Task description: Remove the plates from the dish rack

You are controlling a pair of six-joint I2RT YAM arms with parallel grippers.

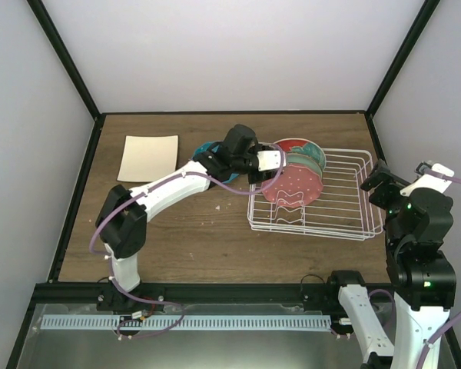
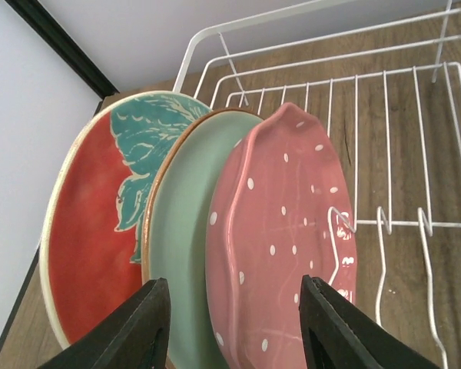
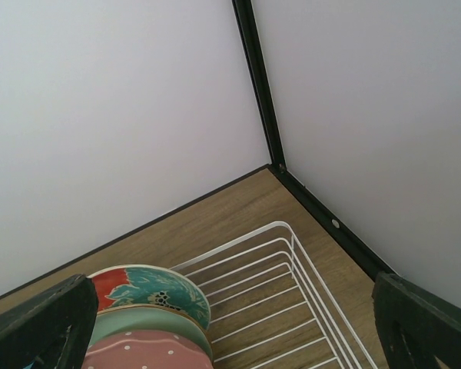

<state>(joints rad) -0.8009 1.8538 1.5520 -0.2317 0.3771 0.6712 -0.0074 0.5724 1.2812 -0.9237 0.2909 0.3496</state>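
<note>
rack: white wire dish rack point(image 1: 346, 219) on the right half of the wooden table point(image 1: 192, 231), long side running left to right

plates in the rack: three, up on edge, bunched at the rack's left end, lined up one behind the other from near to far

order: pink polka-dot plate point(image 2: 284, 231) nearest, mint green plate point(image 2: 180, 231) in the middle, red-and-teal plate point(image 2: 92, 246) at the back

facing: faces turned to the near edge and tipped up a bit, all three leaning the same way, overlapping

out of the rack: beige square cloth or mat flat on the table at far left, well apart from the rack. blue plate point(image 1: 206, 146) flat just left of the rack, mostly covered by the left arm point(image 1: 169, 184)

left gripper point(image 2: 234, 283): over the rack's left end, roughly half open, black fingers point(image 2: 134, 330) either side of the pink and mint rims. honestly can't tell if clamped on anything

right gripper point(image 3: 232, 307): up beside the rack's right end, jaws spread wide, holding nothing

in the way: wavy dividers point(image 2: 380, 246) just beside the pink plate's face, plus the rack's raised side wires around the stack

top view only: the beige cloth or mat, the loose blue plate, the full rack outline, both arms

left wrist only: close-up of the scalloped rim and white dots on the pink one, teal leaf on the red one

right wrist only: tops of the three plates from the right, the rack's far corner, grey wall point(image 3: 100, 115) behind
</note>
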